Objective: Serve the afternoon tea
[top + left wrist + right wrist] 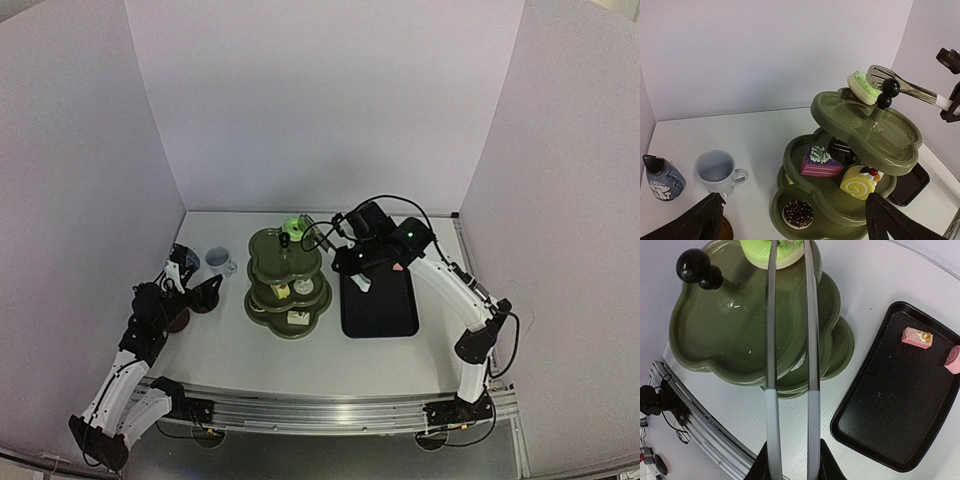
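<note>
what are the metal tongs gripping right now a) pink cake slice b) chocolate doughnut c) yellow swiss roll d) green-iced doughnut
d, the metal tongs pinch the green-iced doughnut at the back edge of the olive-green stand, up by its top tier
</note>
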Controlling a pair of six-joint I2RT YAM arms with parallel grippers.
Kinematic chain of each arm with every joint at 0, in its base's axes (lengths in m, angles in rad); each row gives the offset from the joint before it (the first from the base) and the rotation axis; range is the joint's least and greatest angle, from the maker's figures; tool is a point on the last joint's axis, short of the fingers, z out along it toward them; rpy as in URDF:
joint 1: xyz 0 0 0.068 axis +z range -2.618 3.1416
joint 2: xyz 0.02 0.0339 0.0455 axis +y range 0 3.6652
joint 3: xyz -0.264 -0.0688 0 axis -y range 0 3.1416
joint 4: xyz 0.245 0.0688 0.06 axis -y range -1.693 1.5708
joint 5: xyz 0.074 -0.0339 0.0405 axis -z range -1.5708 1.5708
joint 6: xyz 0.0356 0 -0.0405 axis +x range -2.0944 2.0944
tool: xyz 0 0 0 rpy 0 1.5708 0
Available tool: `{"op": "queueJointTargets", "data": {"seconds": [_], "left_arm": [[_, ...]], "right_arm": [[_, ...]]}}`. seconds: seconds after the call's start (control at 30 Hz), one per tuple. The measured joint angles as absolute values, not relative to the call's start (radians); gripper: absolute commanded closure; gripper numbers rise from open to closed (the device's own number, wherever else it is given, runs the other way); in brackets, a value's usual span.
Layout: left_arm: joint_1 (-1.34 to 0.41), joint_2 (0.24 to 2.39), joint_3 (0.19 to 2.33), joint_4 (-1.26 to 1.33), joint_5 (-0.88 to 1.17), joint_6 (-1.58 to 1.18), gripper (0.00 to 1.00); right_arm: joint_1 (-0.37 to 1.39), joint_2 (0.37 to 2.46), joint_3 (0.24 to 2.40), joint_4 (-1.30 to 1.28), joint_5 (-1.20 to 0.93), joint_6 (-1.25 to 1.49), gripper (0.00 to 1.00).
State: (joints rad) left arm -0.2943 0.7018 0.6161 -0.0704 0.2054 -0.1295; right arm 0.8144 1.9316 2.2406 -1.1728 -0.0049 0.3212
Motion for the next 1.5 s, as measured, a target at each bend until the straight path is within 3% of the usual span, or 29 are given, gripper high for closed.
{"op": "queueJointTargets", "data": {"seconds": [0.3, 0.5, 0.67, 1.5], "left_arm": [[-0.294, 0.708, 0.611, -0.07, 0.202, -0.127, 0.01], [-0.294, 0.708, 0.611, -0.07, 0.197, -0.128, 0.01], [-0.294, 0.708, 0.611, -0.07, 0.197, -0.127, 0.01], [-0.294, 0.717, 0.611, -0.07, 0.198, -0.122, 0.01]], "right_arm": [[0.83, 1.932, 2.242, -1.168, -0.027, 0.302, 1.0], [0.83, 1.932, 2.235, -1.168, -0.031, 0.299, 0.81], [0.83, 1.932, 2.231, -1.168, -0.035, 0.298, 0.74], [0.83, 1.877, 2.23, -1.151, 0.031, 0.325, 0.67]]}}
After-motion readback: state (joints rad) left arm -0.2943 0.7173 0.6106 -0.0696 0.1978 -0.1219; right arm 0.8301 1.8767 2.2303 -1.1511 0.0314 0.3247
